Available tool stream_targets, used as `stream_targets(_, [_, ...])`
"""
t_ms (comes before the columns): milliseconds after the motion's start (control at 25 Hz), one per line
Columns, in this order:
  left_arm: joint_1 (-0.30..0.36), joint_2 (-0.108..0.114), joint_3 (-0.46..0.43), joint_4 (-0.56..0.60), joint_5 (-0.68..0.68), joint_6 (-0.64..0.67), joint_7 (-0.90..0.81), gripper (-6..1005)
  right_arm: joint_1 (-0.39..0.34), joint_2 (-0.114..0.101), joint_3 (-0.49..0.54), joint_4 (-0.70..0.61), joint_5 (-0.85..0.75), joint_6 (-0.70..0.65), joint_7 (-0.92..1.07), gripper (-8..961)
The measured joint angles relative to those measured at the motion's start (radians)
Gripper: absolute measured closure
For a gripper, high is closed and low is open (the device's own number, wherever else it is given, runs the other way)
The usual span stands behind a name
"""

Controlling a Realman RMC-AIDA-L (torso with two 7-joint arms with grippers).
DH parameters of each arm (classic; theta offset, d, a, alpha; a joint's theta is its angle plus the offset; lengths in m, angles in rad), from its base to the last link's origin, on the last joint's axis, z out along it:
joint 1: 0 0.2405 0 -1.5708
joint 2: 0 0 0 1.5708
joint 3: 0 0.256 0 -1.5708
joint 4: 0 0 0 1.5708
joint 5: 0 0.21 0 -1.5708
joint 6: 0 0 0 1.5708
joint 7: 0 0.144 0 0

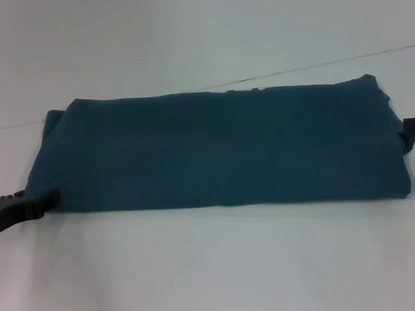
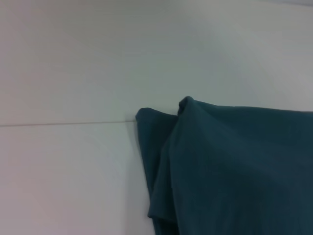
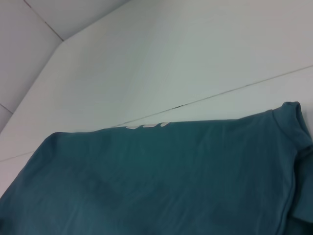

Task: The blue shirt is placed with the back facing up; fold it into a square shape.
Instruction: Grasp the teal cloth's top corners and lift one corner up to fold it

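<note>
The blue shirt (image 1: 214, 150) lies on the white table as a long folded band running left to right, plain side up. A strip of white lettering (image 1: 243, 88) peeks out along its far edge and also appears in the right wrist view as lettering (image 3: 146, 125). My left gripper (image 1: 46, 200) is low on the table, touching the band's left end. My right gripper (image 1: 408, 127) meets the band's right end. The left wrist view shows the shirt (image 2: 234, 171) with its layered corner, and the right wrist view shows the shirt (image 3: 161, 181) still folded.
The white table (image 1: 209, 279) spreads around the shirt, with a thin seam line (image 1: 409, 48) running across behind it. In the right wrist view the table's far edge (image 3: 93, 24) meets a pale tiled floor.
</note>
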Motion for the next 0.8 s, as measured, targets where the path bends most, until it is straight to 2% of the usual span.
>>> stream_targets(240, [0.003, -0.002, 0.005, 0.015, 0.001, 0.002, -0.005, 436, -0.001, 0.0, 0.002, 0.0, 0.001, -0.003, 0.0, 312])
stream_targets(680, [-0.003, -0.002, 0.007, 0.017, 0.025, 0.0, -0.021, 681, -0.014, -0.004, -0.002, 0.0, -0.021, -0.01, 0.008, 315])
stream_targets(760, [-0.003, -0.002, 0.007, 0.017, 0.025, -0.001, -0.021, 902, -0.014, -0.004, 0.001, 0.001, -0.045, -0.011, 0.009, 316])
stream_targets(800, [-0.003, -0.002, 0.007, 0.017, 0.025, -0.001, -0.022, 918, -0.014, -0.004, 0.002, 0.002, -0.054, -0.011, 0.01, 316])
